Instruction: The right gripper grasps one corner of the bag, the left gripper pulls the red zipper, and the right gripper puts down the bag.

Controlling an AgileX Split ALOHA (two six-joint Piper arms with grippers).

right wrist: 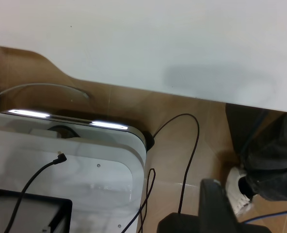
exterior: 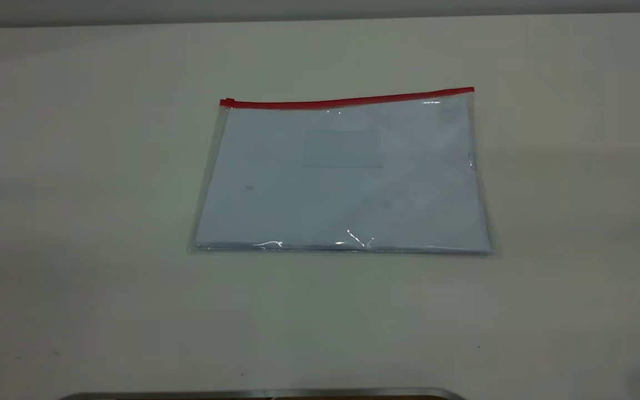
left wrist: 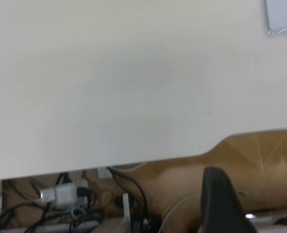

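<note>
**Lying Flat: Clear Pouch Resting Untouched at the Table's Centre**

Lying flat on the white table [exterior: 75, 222], the large rectangular clear plastic bag [exterior: 342, 183] is showing white paper through its skin, with a faint rectangular label window [exterior: 343, 148] near its upper middle. The thin bright red zipper [exterior: 348, 100] is running along the bag's far long edge, and its tiny red slider tab [exterior: 226, 102] is sitting at the left end of that strip.

Neither arm is appearing in the exterior view. In the left wrist view, the left gripper [left wrist: 252, 204] is hanging beyond the table's edge, above the floor and a tangle of cables [left wrist: 71, 204]; its black wedge jaws are standing apart. One corner of the bag [left wrist: 283, 17] is showing far off on the tabletop.

The right gripper [right wrist: 250, 208] is likewise hanging off the table, near a white appliance [right wrist: 61, 165]; its jaws are also standing apart.
</note>
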